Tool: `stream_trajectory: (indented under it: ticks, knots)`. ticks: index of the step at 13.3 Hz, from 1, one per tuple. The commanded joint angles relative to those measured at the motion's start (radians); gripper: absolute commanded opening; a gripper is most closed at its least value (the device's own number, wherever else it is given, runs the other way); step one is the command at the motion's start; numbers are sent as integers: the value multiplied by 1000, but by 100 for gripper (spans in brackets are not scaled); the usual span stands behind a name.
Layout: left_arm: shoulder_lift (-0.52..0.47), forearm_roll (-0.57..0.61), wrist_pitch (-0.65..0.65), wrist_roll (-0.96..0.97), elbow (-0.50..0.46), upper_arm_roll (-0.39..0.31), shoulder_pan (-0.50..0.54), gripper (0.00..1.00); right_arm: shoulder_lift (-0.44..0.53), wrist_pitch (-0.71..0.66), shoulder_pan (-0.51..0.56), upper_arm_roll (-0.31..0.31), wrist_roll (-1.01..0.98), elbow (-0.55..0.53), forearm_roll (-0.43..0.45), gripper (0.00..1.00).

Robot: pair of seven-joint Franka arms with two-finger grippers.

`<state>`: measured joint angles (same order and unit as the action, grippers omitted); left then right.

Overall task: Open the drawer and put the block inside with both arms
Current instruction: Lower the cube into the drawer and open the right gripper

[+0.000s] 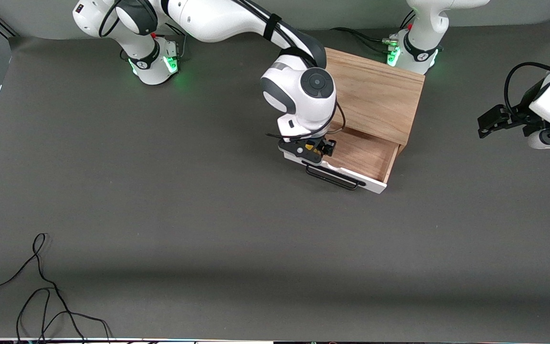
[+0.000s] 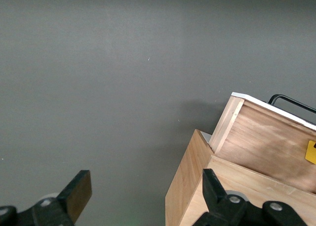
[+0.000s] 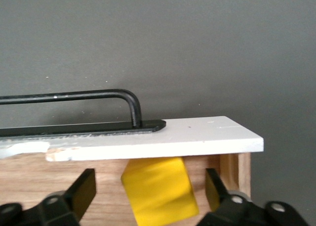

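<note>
The drawer [image 1: 370, 155] stands pulled out of the light-oak cabinet [image 1: 375, 95], its white front and black bar handle [image 1: 332, 179] facing the front camera. My right gripper [image 1: 315, 149] hangs over the drawer's corner toward the right arm's end. Its jaws are open. The yellow block [image 3: 158, 191] shows between the fingers [image 3: 84, 186] with a gap on each side, just inside the white front panel [image 3: 187, 137]. The block [image 1: 309, 146] peeks out under the hand. My left gripper [image 1: 487, 122] waits open and empty over the table beside the cabinet [image 2: 187, 186].
A loose black cable [image 1: 41, 286] lies on the grey table near the front camera at the right arm's end. The arms' green-lit bases [image 1: 160, 64] stand along the edge farthest from the camera, one [image 1: 411, 52] close against the cabinet.
</note>
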<state>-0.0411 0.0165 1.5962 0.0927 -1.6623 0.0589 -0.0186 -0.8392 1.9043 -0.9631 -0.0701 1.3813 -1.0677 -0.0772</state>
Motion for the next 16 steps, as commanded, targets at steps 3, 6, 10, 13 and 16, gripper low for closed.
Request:
stream_trajectory:
  ticks: [3, 6, 10, 13, 16]
  knots:
    - [-11, -12, -10, -19, -4, 1, 6, 100, 107, -144, 14, -11, 22, 18, -58, 100]
    - [-9, -12, -10, -19, -4, 1, 6, 99, 228, -259, 64, -16, 12, 8, -59, 100]
    - [-11, -18, -4, -19, -4, 1, 8, 83, 455, -366, 249, -5, -228, -134, -59, 100]
    - [-11, -26, -2, -19, -4, 1, 8, 37, 632, -367, 412, -5, -503, -311, -53, 100]
    - [-11, -64, -1, -31, -4, -10, 8, 22, 730, -367, 587, -5, -780, -400, -44, 100]
